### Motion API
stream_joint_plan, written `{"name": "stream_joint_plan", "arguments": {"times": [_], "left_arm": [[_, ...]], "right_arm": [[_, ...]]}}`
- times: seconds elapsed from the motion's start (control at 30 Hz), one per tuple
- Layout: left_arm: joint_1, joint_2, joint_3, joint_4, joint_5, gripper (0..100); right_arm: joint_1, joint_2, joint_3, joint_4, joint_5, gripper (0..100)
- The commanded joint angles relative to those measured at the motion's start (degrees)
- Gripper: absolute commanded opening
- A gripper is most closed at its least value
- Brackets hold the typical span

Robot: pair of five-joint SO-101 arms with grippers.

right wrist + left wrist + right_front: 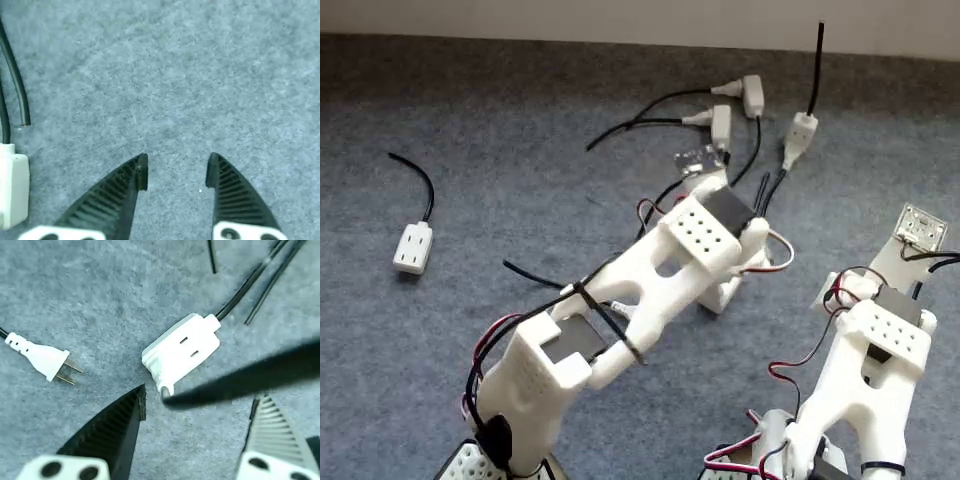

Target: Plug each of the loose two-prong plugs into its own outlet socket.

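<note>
Both spread empty, left fingers near outlet socket, right fingers above carpet

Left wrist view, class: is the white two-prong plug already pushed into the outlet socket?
No, the two-prong plug lies apart from the outlet socket, with both of its prongs bare.

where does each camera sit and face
High view: fixed overhead, looking down on the grey carpet; left arm and right arm show.
Left wrist view: on the left arm, facing a socket and loose plug; open left hand shows.
Right wrist view: on the right arm, facing carpet; open right hand shows.
All share the carpet.
</note>
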Motion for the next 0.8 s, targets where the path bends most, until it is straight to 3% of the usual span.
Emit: {"name": "stream_joint_plan", "arguments": {"times": [0.0, 0.23, 0.6, 0.77], "left_arm": [[0.6, -5.3, -7.3, 4.1, -0.4, 34], [-1.9, -11.9, -13.7, 6.8, -0.4, 33], [-20.5, -19.2, -13.8, 5.1, -0.4, 34], [-23.9, -19.4, -12.5, 5.5, -0.3, 33]], "right_arm": [[-2.0, -1.2, -0.8, 0.7, -2.4, 23.8], [-8.5, -1.1, -0.9, 0.8, -6.2, 24.1], [-22.1, -0.2, -8.5, 0.0, -20.9, 24.4], [-31.2, 7.4, -8.7, -3.3, -31.1, 34.3]]}}
